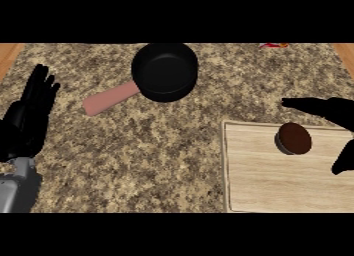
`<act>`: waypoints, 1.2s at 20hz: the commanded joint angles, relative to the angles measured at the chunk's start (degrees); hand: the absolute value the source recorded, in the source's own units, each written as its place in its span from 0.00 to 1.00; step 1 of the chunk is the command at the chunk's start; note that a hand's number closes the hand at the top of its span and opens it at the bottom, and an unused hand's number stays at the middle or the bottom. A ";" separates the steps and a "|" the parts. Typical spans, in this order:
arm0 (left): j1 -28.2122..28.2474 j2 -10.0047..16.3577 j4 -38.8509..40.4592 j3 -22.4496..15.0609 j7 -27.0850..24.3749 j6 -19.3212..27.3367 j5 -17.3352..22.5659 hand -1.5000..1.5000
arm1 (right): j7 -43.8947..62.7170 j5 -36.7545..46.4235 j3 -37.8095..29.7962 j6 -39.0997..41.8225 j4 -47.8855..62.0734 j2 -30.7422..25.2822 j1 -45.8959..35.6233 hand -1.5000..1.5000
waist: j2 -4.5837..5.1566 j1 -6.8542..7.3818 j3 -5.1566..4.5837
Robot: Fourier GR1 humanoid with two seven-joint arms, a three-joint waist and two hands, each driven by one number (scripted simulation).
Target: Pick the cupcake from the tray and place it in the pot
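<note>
Spanning whole view: one speckled brown-grey stone counter point(136, 150). One pale rectangular wooden tray point(283, 187) lying flat at near right. One round black pot point(165, 70) at far centre, well apart from tray, its pink handle point(110, 98) pointing near-left. Two black hands: right hand point(342, 112) over tray's far right, fingers straight, spread wide; left hand point(25, 122) at left edge, fingers straight, together, upright. One dark brown round cupcake point(294, 138) on tray's far part, between right hand's fingers and thumb, contact unclear. One small red-and-yellow item point(274, 45) at far edge, unidentifiable.
</note>
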 commanded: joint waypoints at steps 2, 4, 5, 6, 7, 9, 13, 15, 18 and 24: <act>1.82 -0.44 -1.21 0.95 -0.63 -2.34 0.18 0.50 | 0.83 5.44 0.27 -2.48 1.90 6.95 0.21 0.00 | 0.03 0.20 -0.02; 0.09 0.73 0.25 3.79 -0.05 -3.81 1.31 0.50 | -1.91 7.86 -1.73 -2.19 4.19 6.01 -0.08 0.00 | 0.03 0.09 -0.02; 2.55 -1.21 -3.42 1.03 1.48 -2.28 -0.82 0.50 | -2.51 8.30 -2.83 -1.58 4.88 6.44 -0.79 0.00 | 0.01 0.16 -0.01; 5.47 -2.84 -2.51 -0.31 -1.45 -1.59 -2.36 0.50 | -2.69 8.94 -2.62 -0.98 5.22 5.21 -1.29 0.00 | 0.01 0.21 -0.02; -1.48 0.75 -2.37 3.40 5.22 -2.08 0.26 0.50 | 3.06 8.94 -1.67 -0.95 0.89 8.32 0.35 0.00 | -0.04 -0.08 -0.02; 1.23 -2.88 -1.02 0.79 0.56 -1.29 -2.70 0.50 | -3.53 12.10 -3.55 -3.25 7.09 7.16 -0.11 0.00 | 0.03 0.07 -0.01; -0.40 -1.59 -0.76 3.36 2.02 -3.07 -1.71 0.50 | -0.49 13.33 -4.07 -0.92 4.53 10.67 1.10 0.00 | -0.02 -0.07 -0.02; 3.93 -4.58 -3.02 0.46 -0.27 -1.86 -2.76 0.50 | -9.48 16.14 -2.11 -3.30 8.05 6.04 -1.83 1.00 | 0.05 0.50 0.01; -0.85 -1.88 1.56 4.14 -0.47 -3.87 -1.32 0.50 | -12.87 19.31 -0.70 -9.05 8.43 8.69 0.47 1.00 | 0.08 0.02 0.00; 0.02 -3.85 -1.05 3.31 1.22 -3.73 -2.08 0.50 | -17.65 22.56 -3.21 -10.41 18.03 11.69 -5.05 1.00 | 0.07 0.28 -0.01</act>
